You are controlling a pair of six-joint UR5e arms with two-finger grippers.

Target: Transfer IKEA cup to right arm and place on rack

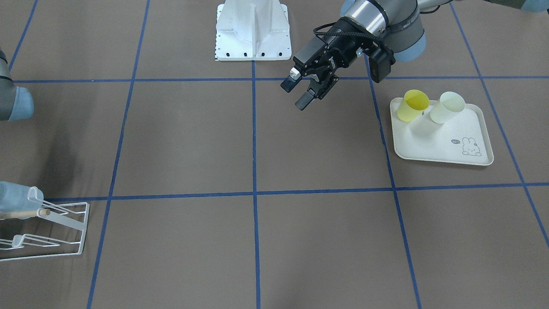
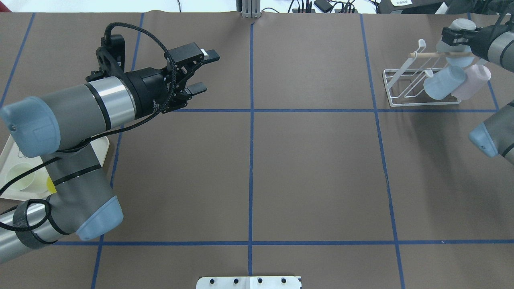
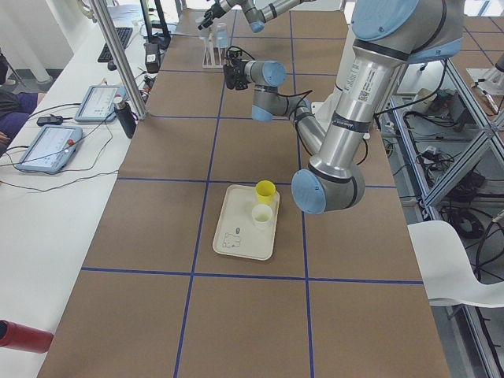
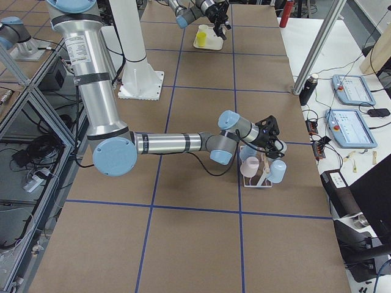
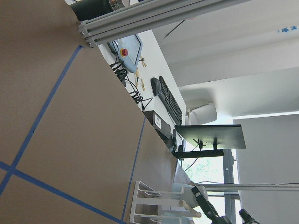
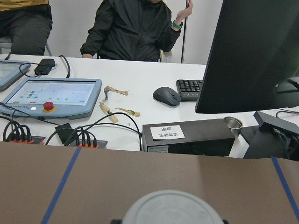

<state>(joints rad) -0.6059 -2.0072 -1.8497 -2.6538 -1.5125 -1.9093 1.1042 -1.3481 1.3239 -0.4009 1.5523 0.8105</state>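
Right gripper (image 2: pixel 455 38) pinches the grey-blue IKEA cup (image 2: pixel 461 27) from the side, fingers pressed on its wall. The cup is up at the top of the white wire rack (image 2: pixel 417 86), right at the wooden dowel (image 2: pixel 425 55); cannot tell if it sits on a prong. In the right wrist view the cup's round end (image 6: pixel 173 207) fills the bottom edge just under the camera. Below the hand, on the rack, are a light blue cup (image 2: pixel 443 83) and a pink cup (image 2: pixel 474 82), both tilted on prongs, touching side by side. The right arm (image 4: pixel 165 142) reaches low along the table to the rack.

Left gripper (image 2: pixel 207 72) is spread wide with nothing between its fingers, held above the brown table (image 2: pixel 313 168), well apart from the right gripper, tips pointing across toward it. Behind the left gripper, beside its arm, lies a cream rabbit-print tray (image 1: pixel 441 146) with a yellow cup (image 1: pixel 412 105) and a pale whitish cup (image 1: pixel 447 107) standing just beside each other at the tray edge nearest that gripper.

Beyond the right hand is a white desk (image 6: pixel 140 100) with a monitor (image 6: pixel 252 51), keyboard (image 6: pixel 189 87), mouse (image 6: pixel 167 96) and teach pendant (image 6: pixel 51 95), and a seated person in a black jacket (image 6: pixel 131 28)
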